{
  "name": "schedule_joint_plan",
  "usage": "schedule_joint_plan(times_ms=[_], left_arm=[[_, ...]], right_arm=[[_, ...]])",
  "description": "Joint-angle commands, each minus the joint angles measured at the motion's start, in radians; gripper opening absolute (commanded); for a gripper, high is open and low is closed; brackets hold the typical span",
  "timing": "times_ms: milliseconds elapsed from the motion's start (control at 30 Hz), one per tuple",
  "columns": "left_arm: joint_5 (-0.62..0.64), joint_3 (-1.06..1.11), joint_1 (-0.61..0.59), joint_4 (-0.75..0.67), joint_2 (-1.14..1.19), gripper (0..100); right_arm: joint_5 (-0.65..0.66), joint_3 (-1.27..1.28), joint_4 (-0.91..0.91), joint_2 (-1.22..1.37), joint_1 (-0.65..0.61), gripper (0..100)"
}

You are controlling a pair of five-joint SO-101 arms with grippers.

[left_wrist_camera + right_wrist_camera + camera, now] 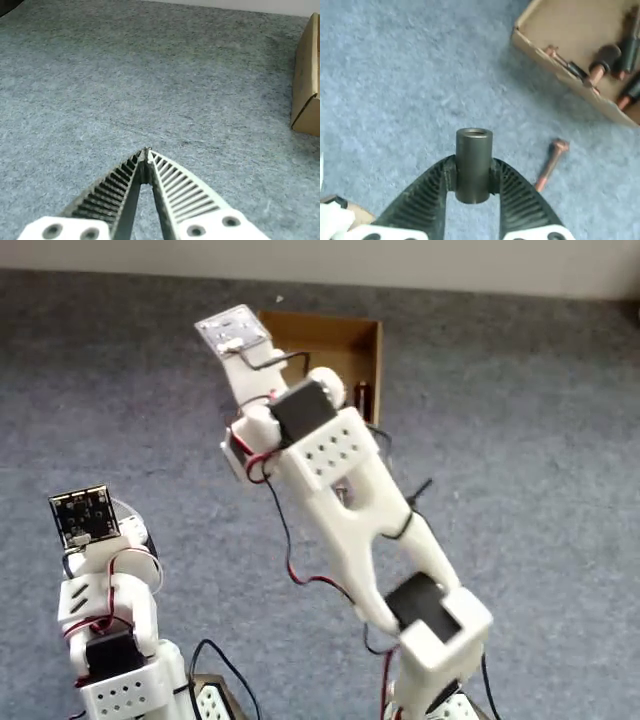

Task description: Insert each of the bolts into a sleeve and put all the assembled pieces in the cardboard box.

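Clamped dark cylindrical metal sleeve [474, 145] upright in right pincer [474, 165], near loose copper bolt [551, 162] lying on grey bench beside brown cardboard box [540, 50]. Held left pincer [146, 152] together, empty. Likely needed bore aligned with shank first.

This looks like a robotics lab or hobby workshop. My counter [540, 490] is covered in grey felt. My white plastic arms [345, 455] trail bare red and black wires [310, 580]. A cardboard box [330, 340] holds bolts [594, 75], and a plain pale wall [400, 258] stands behind.
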Motion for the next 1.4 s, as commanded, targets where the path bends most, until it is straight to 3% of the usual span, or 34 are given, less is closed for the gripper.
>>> schedule_joint_plan(times_ms=[0, 300, 600, 900, 1133, 1367], left_arm=[[0.011, -0.013, -0.004, -0.025, -0.010, 1], [0.008, -0.016, 0.056, -0.018, -0.008, 1], [-0.046, -0.010, 0.124, -0.015, -0.007, 1], [-0.098, -0.079, 0.200, 0.110, -0.007, 1], [-0.152, -0.159, 0.268, 0.164, -0.005, 4], [-0.244, -0.335, 0.311, 0.301, -0.005, 4]], right_arm=[[-0.011, 0.197, 0.005, -0.251, 0.039, 0.4], [-0.006, 0.811, -0.214, -0.748, 0.170, 0.4], [-0.009, 1.299, -0.470, -1.125, 0.387, 0.4], [-0.011, 1.699, -0.680, -1.486, 0.522, 0.4], [-0.012, 1.989, -0.819, -1.713, 0.559, 0.4], [-0.115, 2.172, -0.866, -1.914, 0.585, 0.4]])
